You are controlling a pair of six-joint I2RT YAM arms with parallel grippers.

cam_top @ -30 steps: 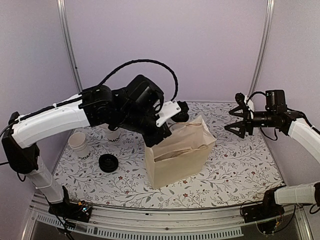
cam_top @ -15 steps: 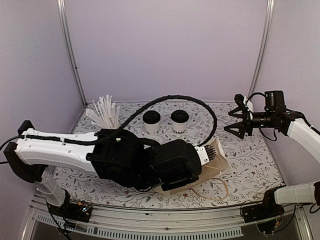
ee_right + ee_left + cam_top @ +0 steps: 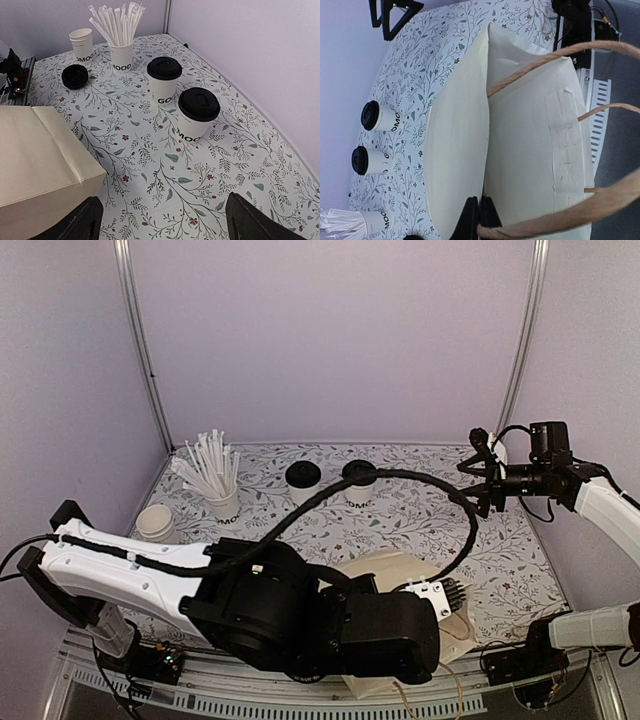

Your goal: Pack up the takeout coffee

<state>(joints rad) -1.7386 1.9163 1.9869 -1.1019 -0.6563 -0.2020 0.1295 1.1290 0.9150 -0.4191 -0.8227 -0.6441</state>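
Observation:
Two takeout coffee cups, white with black lids, stand side by side at the back of the table (image 3: 303, 480) (image 3: 358, 482). The right wrist view shows them too (image 3: 164, 80) (image 3: 198, 114). A cream paper bag (image 3: 390, 568) with twine handles is held up, open and tilted, near the front edge. My left gripper (image 3: 480, 212) is shut, pinching a fold of that bag (image 3: 530, 150). My right gripper (image 3: 487, 485) hovers open and empty above the right side of the table, its fingers (image 3: 75, 220) wide apart, right of the cups.
A white cup of white sticks (image 3: 222, 495) and lidless stacked cups (image 3: 155, 523) stand at the back left. A loose black lid (image 3: 75, 76) lies near them. The left arm's bulky black wrist (image 3: 300, 625) stretches across the front of the table.
The left arm has swung down and toward the front edge, pulling the bag from upright in the middle to being held up and tilted near the front. The right arm has not moved.

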